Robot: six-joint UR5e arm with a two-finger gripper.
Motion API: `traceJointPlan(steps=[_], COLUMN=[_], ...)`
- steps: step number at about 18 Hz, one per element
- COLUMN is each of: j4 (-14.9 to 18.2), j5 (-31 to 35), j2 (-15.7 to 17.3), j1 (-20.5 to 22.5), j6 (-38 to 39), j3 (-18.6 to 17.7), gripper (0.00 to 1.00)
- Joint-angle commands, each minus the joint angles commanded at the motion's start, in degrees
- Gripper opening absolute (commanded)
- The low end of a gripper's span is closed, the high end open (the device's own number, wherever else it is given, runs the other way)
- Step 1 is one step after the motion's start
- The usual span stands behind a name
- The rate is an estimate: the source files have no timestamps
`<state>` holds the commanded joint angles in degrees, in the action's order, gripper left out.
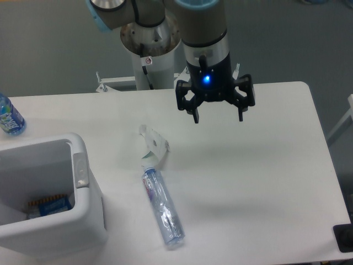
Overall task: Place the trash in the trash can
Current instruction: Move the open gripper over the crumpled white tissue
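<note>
The surface (265, 182) is a white top that carries every item. The trash can (83, 199) stands at the front left corner of the surface, its mouth facing up, so items can be dropped in from above. It already holds a blue-and-orange item (48, 205); what that item is cannot be told.

The arm (201, 27) reaches in from the back edge. The gripper (216, 113) hangs above the back centre of the surface with its fingers spread and nothing between them. It points down at a slight tilt, which suits a grasp from above.

The crushed bottle (162, 207) lies flat near the front edge, just right of the trash can and apart from it. The paper scrap (153, 142) lies near the centre of the surface, its lower end close to the bottle's cap. Both pieces of trash are outside the trash can.

The water bottle (9, 116) sits at the left edge, behind the trash can.
</note>
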<state>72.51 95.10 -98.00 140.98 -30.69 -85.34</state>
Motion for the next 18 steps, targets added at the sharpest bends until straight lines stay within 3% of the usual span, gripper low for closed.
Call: traceJointPlan(steps=[9,14,18], j4=[0.0,0.0,-1.4], j5=[-2.4,-2.4,-2.0], j2=[-0.5,-2.9,-3.3], j1=[-1.3,-3.2,-4.3], j6=[4.1,3.7,3.5], j3=[-6.1,-8.6,-13.7], gripper=[1.00,1.00,1.00])
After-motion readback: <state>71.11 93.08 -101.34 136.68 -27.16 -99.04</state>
